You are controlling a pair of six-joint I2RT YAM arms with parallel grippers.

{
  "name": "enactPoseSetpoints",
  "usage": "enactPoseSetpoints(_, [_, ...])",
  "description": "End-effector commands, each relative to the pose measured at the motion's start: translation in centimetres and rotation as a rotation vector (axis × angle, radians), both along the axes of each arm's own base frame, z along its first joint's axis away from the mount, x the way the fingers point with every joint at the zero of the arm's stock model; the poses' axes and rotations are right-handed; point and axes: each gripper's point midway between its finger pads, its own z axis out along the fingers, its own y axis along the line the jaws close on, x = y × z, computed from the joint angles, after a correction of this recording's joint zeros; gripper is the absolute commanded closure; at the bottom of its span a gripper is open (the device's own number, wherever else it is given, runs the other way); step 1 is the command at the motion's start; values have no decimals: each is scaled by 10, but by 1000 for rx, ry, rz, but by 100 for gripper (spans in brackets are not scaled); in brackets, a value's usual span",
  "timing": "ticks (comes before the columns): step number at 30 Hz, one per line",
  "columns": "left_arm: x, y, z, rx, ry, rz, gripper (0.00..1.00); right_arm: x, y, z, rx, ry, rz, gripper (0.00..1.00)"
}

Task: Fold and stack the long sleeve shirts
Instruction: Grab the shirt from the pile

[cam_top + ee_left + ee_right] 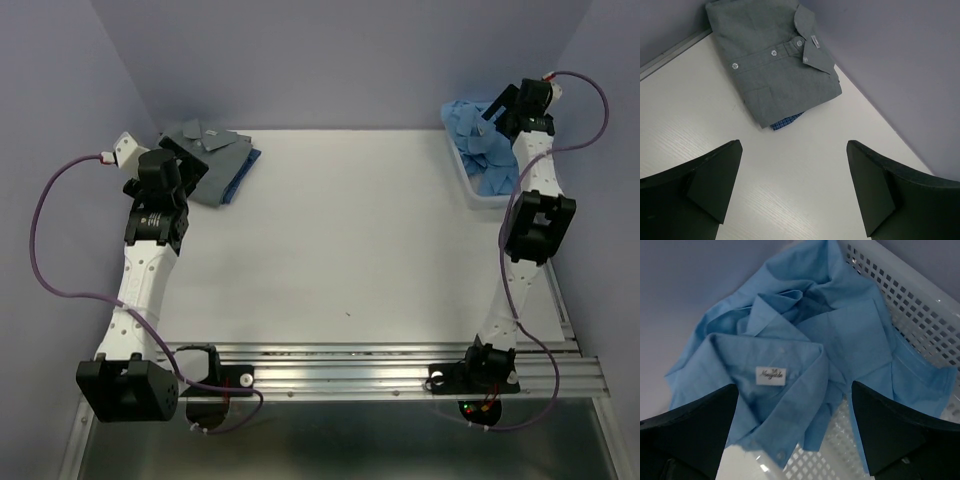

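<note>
A folded grey-green shirt (212, 160) with white buttons lies at the table's far left, on top of a darker blue shirt (243, 170); both show in the left wrist view, the grey-green shirt (775, 70) above a blue checked edge (786, 121). My left gripper (182, 152) is open and empty, high above the table. A crumpled light sky-blue shirt (482, 140) fills the white mesh basket (472, 188) at the far right. My right gripper (500, 112) hangs open just above that shirt's collar (790, 390), with its white label showing.
The basket's mesh wall (910, 300) rises on the right of the right wrist view. Purple walls (350, 60) close the back and sides. An aluminium rail (380, 365) runs along the near edge by the arm bases.
</note>
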Motion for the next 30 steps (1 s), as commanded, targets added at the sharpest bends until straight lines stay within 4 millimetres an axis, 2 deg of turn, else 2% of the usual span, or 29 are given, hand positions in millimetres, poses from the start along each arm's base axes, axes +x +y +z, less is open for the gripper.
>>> enactPoseSetpoints(1, [-3, 8, 21, 14, -43, 38, 1, 46, 1, -31, 57, -31, 95, 0])
enactPoseSetpoints(2, [-2, 8, 19, 15, -37, 39, 1, 58, -4, -48, 63, -29, 106, 0])
enactPoseSetpoints(3, [-2, 8, 18, 16, -32, 38, 1, 63, -2, -55, 71, -33, 124, 0])
enactPoseSetpoints(6, [0, 7, 13, 16, -11, 32, 1, 80, 21, -77, 121, -76, 263, 0])
enactPoseSetpoints(8, [3, 6, 10, 16, 0, 29, 1, 87, 25, -79, 121, -119, 296, 0])
enactPoseSetpoints(9, [3, 6, 10, 15, 4, 29, 1, 88, 27, -83, 127, -122, 308, 8])
enactPoseSetpoints(11, [4, 6, 8, 17, 13, 26, 1, 90, 29, -75, 124, -141, 319, 38])
enactPoseSetpoints(12, [5, 6, 10, 20, 13, 25, 1, 89, 24, -67, 126, -158, 323, 72])
enactPoseSetpoints(13, [5, 6, 10, 23, 16, 22, 1, 87, 22, -47, 129, -193, 341, 99])
enactPoseSetpoints(15, [5, 6, 14, 29, 9, 21, 1, 82, 19, -16, 145, -246, 325, 99])
enactPoseSetpoints(16, [5, 6, 15, 30, 6, 20, 1, 78, 21, -9, 143, -252, 332, 99])
enactPoseSetpoints(17, [4, 7, 19, 34, -4, 19, 1, 68, 23, 43, 96, -335, 343, 99])
enactPoseSetpoints(18, [4, 6, 19, 35, -7, 17, 1, 61, 26, 65, 78, -371, 354, 99])
enactPoseSetpoints(19, [3, 7, 23, 37, -21, 18, 1, 52, 29, 69, 77, -371, 364, 99])
enactPoseSetpoints(20, [2, 7, 24, 39, -27, 17, 1, 32, 35, 124, 47, -460, 370, 99])
enactPoseSetpoints(24, [1, 3, 33, 41, -78, -5, 1, -11, 57, 193, 20, -555, 439, 99])
enactPoseSetpoints(25, [2, 2, 38, 40, -102, -16, 1, -35, 74, 230, 6, -613, 512, 99])
enactPoseSetpoints(26, [4, -3, 38, 34, -111, -42, 1, -48, 86, 247, 0, -638, 569, 99])
enactPoseSetpoints(28, [5, -9, 42, 34, -130, -79, 1, -76, 125, 282, 1, -703, 693, 99])
enactPoseSetpoints(29, [7, -14, 45, 27, -146, -107, 1, -107, 152, 312, -28, -759, 799, 99])
enactPoseSetpoints(30, [7, -17, 45, 21, -152, -121, 1, -129, 188, 334, -51, -827, 909, 99])
